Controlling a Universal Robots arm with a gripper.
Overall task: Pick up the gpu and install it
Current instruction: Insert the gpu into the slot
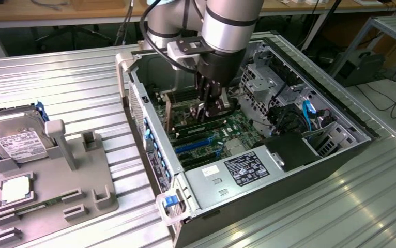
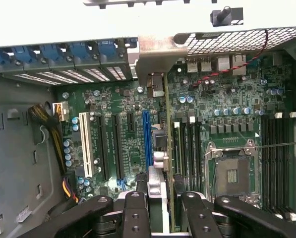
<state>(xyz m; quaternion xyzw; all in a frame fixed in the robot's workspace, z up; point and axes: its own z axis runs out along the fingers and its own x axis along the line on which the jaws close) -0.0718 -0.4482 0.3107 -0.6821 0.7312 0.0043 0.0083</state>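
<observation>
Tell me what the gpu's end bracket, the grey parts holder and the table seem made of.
The gpu's end bracket: bare sheet metal, likely steel, dull silver sheen. The grey parts holder: probably plastic, matte, uniform colour. The table: ribbed metal, perhaps aluminium, bright reflective ridges.
</observation>
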